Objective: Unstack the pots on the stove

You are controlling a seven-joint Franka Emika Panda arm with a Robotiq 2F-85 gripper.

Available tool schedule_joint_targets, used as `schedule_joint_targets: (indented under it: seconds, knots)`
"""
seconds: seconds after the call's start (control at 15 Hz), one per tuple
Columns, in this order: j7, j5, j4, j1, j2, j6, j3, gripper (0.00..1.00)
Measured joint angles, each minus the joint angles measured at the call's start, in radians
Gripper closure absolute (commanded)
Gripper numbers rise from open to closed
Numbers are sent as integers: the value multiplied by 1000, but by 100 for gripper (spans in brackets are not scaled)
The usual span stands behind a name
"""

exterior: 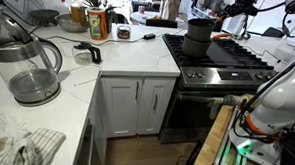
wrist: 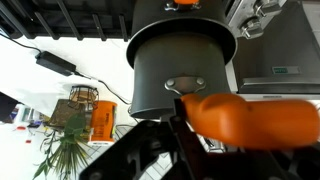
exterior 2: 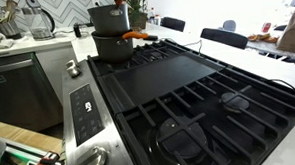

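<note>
Two dark pots are stacked at the front left of the stove. The upper pot sits in the lower pot. An orange handle sticks out sideways from the stack. In the wrist view the pot wall fills the middle and the orange handle lies very close. My gripper is right at that handle. One dark finger touches its inner end and the other finger is hidden. I cannot tell if the jaws are closed on it.
A clear glass kettle stands on the white countertop beside the stove. Bottles and a cable are at the back of the counter. A plant stands behind the pots. Chairs are beyond the stove.
</note>
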Motion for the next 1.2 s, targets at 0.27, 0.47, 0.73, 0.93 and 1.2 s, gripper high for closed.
schedule_joint_targets:
  seconds: [0.27,0.47,0.73,0.93,1.2]
  knots:
    - [35,105,17,-58,4,-29,-5,92]
    - [91,184,27,-100,13,-28,-8,92]
    - [188,292,34,-144,45,1,-8,92]
    - [269,364,36,-169,77,55,-7,92]
    - [400,402,42,-179,125,180,-2,92]
